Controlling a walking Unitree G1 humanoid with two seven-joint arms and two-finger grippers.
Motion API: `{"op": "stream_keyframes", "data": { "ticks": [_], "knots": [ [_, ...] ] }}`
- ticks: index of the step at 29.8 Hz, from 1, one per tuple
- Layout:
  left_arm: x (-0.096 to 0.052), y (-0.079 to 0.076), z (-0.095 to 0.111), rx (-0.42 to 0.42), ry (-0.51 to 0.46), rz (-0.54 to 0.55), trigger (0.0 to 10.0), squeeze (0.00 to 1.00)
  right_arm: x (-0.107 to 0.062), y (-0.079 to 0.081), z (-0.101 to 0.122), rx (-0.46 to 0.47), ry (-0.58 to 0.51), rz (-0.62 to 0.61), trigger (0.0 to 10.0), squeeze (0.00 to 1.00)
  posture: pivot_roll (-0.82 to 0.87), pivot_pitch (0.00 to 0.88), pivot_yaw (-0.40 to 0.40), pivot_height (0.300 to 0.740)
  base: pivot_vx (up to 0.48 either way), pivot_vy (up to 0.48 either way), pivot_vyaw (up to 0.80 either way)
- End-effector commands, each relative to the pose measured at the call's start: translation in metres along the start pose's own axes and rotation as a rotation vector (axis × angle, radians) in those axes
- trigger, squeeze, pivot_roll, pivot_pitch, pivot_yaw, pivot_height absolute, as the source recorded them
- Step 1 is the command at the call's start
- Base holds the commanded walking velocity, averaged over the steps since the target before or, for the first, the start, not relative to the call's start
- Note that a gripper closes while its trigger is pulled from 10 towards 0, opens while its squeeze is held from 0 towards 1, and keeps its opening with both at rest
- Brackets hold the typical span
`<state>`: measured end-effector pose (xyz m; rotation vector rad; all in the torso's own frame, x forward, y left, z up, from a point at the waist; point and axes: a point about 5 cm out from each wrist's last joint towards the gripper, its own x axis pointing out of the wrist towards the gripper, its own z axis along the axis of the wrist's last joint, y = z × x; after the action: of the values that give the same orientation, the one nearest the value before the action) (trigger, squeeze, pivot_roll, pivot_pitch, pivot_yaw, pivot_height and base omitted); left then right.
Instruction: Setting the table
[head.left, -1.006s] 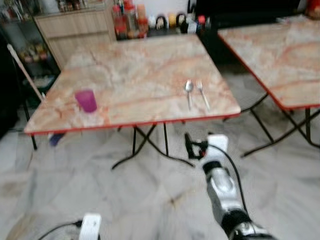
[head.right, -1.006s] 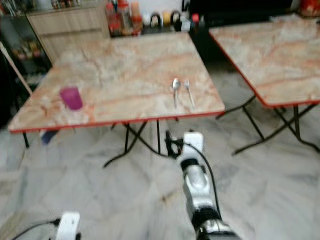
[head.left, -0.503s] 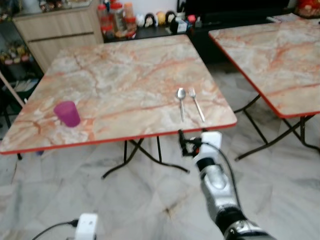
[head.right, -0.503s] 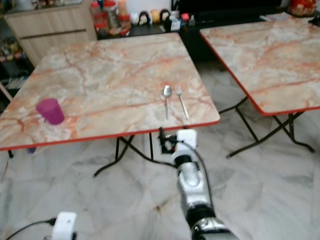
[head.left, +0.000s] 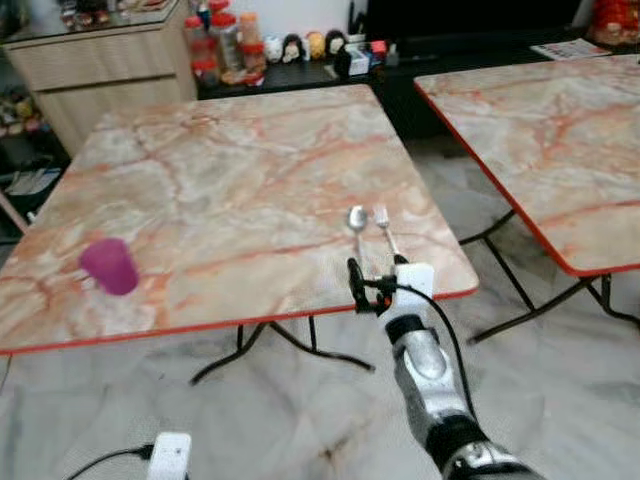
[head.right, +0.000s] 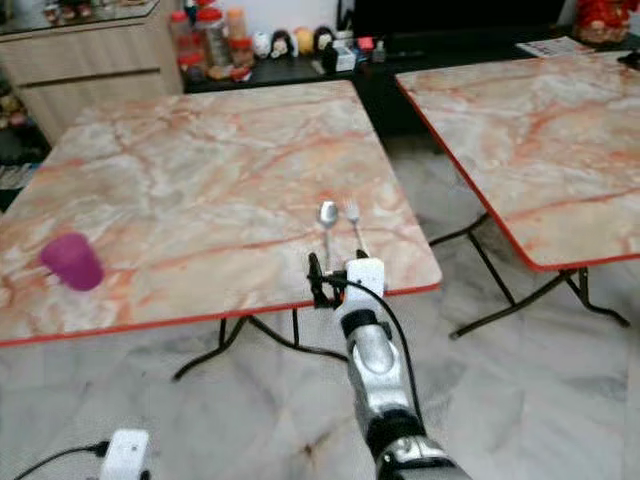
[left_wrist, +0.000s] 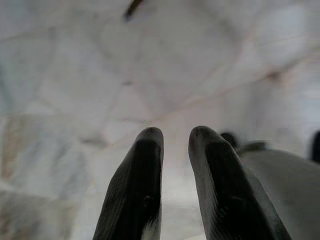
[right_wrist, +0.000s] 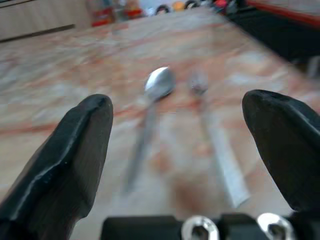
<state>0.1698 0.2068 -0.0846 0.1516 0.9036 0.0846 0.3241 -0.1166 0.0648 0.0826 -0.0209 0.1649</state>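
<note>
**A:** Where's the cutlery sitting against my right gripper (head.left: 372, 283)?

**B:** Just past it. The spoon (head.left: 357, 222) and the fork (head.left: 385, 226) lie side by side near the front edge of the near table (head.left: 230, 180), spoon on the left, fork on the right, handles pointing back toward me. In the right wrist view the spoon (right_wrist: 150, 105) and fork (right_wrist: 212, 130) both lie between the two fingers (right_wrist: 70, 150), a little ahead of the tips.

**A:** And the gripper itself?

**B:** Spread wide, nothing in it. I've got the right arm reaching forward from the lower right, the gripper level with the table's red front edge and just short of the handles. My left gripper (left_wrist: 175, 165) hangs low over the pale floor (head.left: 560, 400), its fingers close together with a narrow gap and nothing between them.

**A:** Give me a count.

**B:** One spoon, one fork, one purple cup (head.left: 109, 266), which stands well to the left of the cutlery near the front left of the same table. Two marble-patterned tables: this one and a second table (head.left: 560, 140) to the right. Further back there's a wooden cabinet (head.left: 100, 70) on the left and a row of jars and bottles (head.left: 225, 45) on a dark shelf against the far wall.
</note>
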Motion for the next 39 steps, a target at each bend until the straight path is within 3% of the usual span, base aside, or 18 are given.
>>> {"op": "stream_keyframes", "data": {
  "ticks": [1, 15, 39],
  "knots": [
    [-0.001, 0.011, -0.005, 0.009, 0.021, 0.028, 10.0, 0.00, 0.004, 0.012, 0.004, 0.019, -0.016, 0.027, 10.0, 0.00, 0.02, 0.030, 0.031, 0.740, 0.322, 0.000, 0.00],
    [-0.001, 0.012, -0.006, 0.007, 0.023, 0.033, 10.0, 0.00, 0.003, 0.016, 0.002, 0.023, -0.007, 0.050, 10.0, 0.00, 0.03, 0.025, 0.026, 0.740, 0.295, 0.000, 0.00],
    [-0.001, 0.012, -0.005, 0.003, 0.022, 0.039, 10.0, 0.00, 0.013, 0.023, 0.006, 0.001, 0.035, 0.006, 10.0, 0.00, 0.02, 0.036, 0.027, 0.740, 0.000, 0.000, 0.00]
  ]
}}
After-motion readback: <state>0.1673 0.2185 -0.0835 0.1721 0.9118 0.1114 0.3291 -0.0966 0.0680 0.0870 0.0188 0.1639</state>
